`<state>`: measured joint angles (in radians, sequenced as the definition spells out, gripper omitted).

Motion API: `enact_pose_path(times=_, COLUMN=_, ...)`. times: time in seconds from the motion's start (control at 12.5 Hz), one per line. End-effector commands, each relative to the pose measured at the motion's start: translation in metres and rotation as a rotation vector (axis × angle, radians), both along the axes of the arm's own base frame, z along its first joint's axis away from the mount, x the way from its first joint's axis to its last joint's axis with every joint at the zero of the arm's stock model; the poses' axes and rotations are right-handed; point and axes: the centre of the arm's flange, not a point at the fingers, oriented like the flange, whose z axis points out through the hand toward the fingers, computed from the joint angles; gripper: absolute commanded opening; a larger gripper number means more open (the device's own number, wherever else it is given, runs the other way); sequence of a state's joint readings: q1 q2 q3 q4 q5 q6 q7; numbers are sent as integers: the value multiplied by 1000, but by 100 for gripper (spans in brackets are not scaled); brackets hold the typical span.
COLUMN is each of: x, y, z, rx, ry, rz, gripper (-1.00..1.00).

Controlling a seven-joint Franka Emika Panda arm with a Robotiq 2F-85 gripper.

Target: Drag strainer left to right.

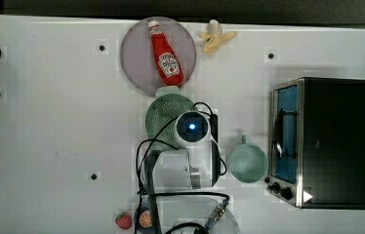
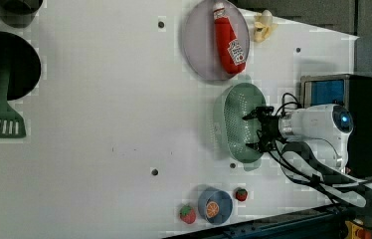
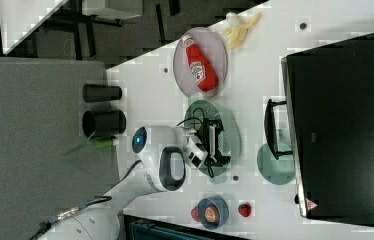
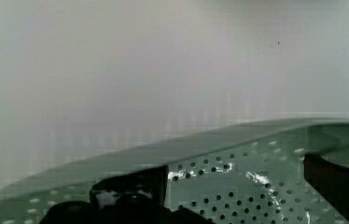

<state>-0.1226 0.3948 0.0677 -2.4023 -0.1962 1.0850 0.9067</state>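
The strainer (image 1: pixel 163 114) is a pale mint-green oval colander with tiny holes, lying just below the grey plate in the top view. The arm's wrist (image 1: pixel 192 127) hangs over its right half there. In the left view my gripper (image 2: pixel 249 131) is open, its black fingers spread apart and reaching down into the strainer (image 2: pixel 233 114) bowl. The right view has the same gripper (image 3: pixel 223 142) inside the strainer (image 3: pixel 202 110). In the wrist view the strainer's perforated wall (image 4: pixel 219 191) runs between the two dark fingers (image 4: pixel 130 198). Nothing is clamped between them.
A grey plate (image 1: pixel 136 58) carries a ketchup bottle (image 1: pixel 166 53), with a banana (image 1: pixel 216 39) beside it. A solid mint cup (image 1: pixel 247 163) sits between the strainer and a toaster oven (image 1: pixel 336 141). A strawberry (image 1: pixel 123 220) and an orange-slice bowl (image 1: pixel 145 219) lie near the arm's base.
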Motion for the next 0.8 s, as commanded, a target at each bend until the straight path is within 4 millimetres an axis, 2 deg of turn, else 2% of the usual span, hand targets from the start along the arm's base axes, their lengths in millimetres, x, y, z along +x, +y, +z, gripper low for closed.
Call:
enact_pose_path(times=0.08, x=12, y=-30, z=17, rx=-9, ry=-47, rz=47, gripper=100)
enact_pose_path(times=0.32, x=11, y=-48, z=17, rx=-20, ry=-45, rz=22, gripper=100)
enact_pose_path(times=0.56, x=11, y=-57, z=18, rx=-27, ry=-52, rz=8, gripper=100)
enact_pose_path(times=0.72, x=17, y=-48, z=26, rx=-22, ry=-73, rz=34, gripper=100)
enact_pose_path(times=0.8, x=21, y=-39, z=42, rx=-18, ry=-95, rz=77, gripper=100)
